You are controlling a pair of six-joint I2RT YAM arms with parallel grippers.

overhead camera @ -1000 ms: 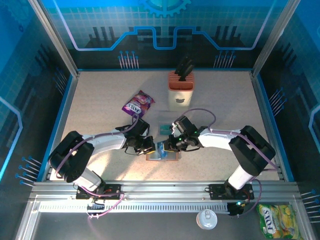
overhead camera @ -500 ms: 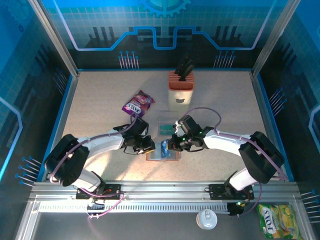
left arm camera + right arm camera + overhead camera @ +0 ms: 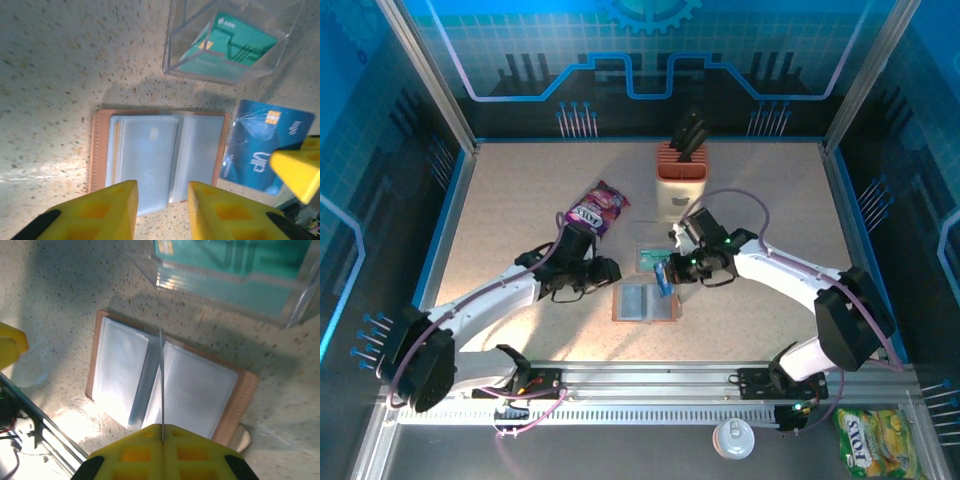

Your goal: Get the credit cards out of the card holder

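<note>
Brown leather bifold card holder [image 3: 640, 303] lying open and flat on the speckled beige tabletop [image 3: 510, 190], its pale grey-blue transparent pockets facing up; whether the pockets hold further cards cannot be told. The left gripper [image 3: 608, 270] hovers just left of and above the holder. In the left wrist view its yellow fingers [image 3: 117, 210] stand partly apart with nothing between them, and the holder's pockets show through the gap. The right gripper [image 3: 670, 272] is closed on a thin blue rectangular credit card [image 3: 663, 276], held clear of the holder above its far right corner. In the right wrist view the card appears edge-on as a thin line [image 3: 161, 370] pinched between the yellow pads [image 3: 130, 450]; in the left wrist view its blue face [image 3: 260, 145] is turned to the camera. Just beyond the holder sits a clear plastic case [image 3: 655, 257] containing a teal card [image 3: 227, 42]. Farther back stand a purple snack packet [image 3: 598, 208] and a cream-and-orange knife block [image 3: 680, 178].
</note>
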